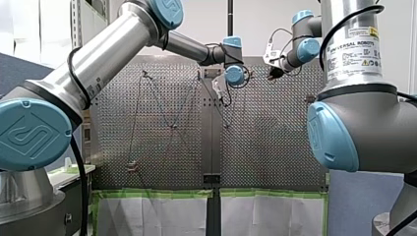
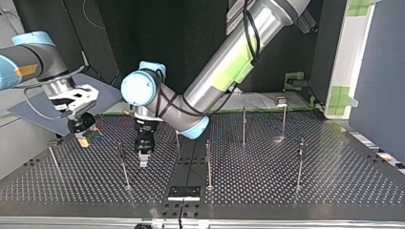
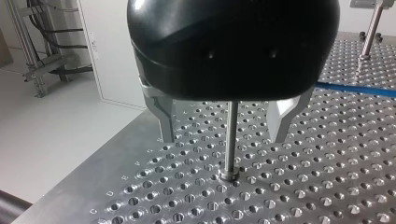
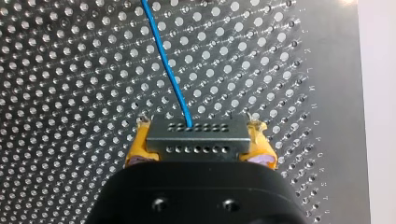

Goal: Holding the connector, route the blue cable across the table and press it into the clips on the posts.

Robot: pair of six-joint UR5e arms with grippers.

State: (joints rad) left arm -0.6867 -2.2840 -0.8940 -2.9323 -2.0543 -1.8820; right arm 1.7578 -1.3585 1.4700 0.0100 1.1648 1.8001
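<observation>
In the right wrist view my right gripper [image 4: 201, 140] has its yellow pads [image 4: 140, 142] shut on a grey connector [image 4: 197, 137]. A blue cable [image 4: 168, 60] runs from the connector ahead over the perforated table [image 4: 70, 93]. In the top view my right gripper [image 2: 86, 137] hangs at the left, just above the plate. My left gripper [image 3: 222, 138] is open, its metal fingers [image 3: 166, 121] either side of a thin upright post [image 3: 230, 140] without touching it. The cable [image 3: 355, 87] is stretched above the plate beyond it. My left gripper [image 2: 143, 156] stands near the top view's middle.
Several thin posts stand on the table, among them post [image 2: 123, 164], post [image 2: 208, 162] and post [image 2: 300, 162]. A dark plate [image 2: 184, 192] lies at the near edge in the top view. Green-taped white sheets [image 1: 157, 211] border the table in the front view.
</observation>
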